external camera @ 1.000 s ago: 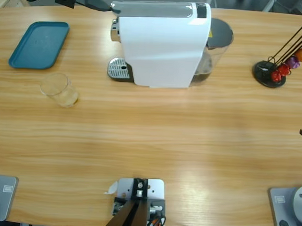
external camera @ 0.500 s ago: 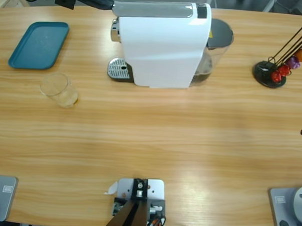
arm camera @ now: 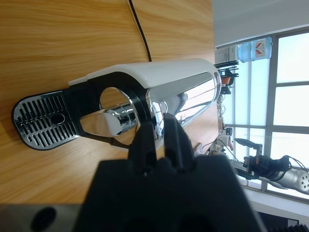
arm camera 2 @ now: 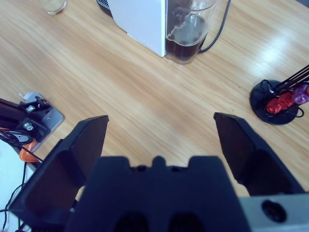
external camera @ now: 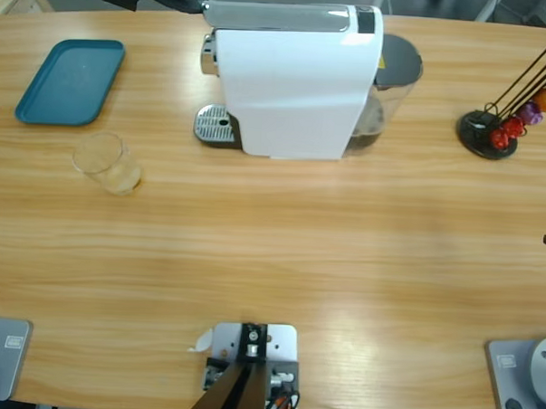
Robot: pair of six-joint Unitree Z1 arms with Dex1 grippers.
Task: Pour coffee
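Looks like barely anything is done yet: the clear glass cup point(external camera: 105, 162) sits empty-looking on the long wooden table point(external camera: 271, 259), well left of the white coffee machine point(external camera: 292, 79), whose perforated metal drip tray point(external camera: 215, 125) has nothing on it. No coffee poured that I can see (nothing dark in the cup).

The left gripper point(arm camera: 160, 137) sits at the machine's chrome top, jaws nearly together. The right gripper point(arm camera 2: 161, 133) hovers high over the table, jaws wide apart, holding nothing.
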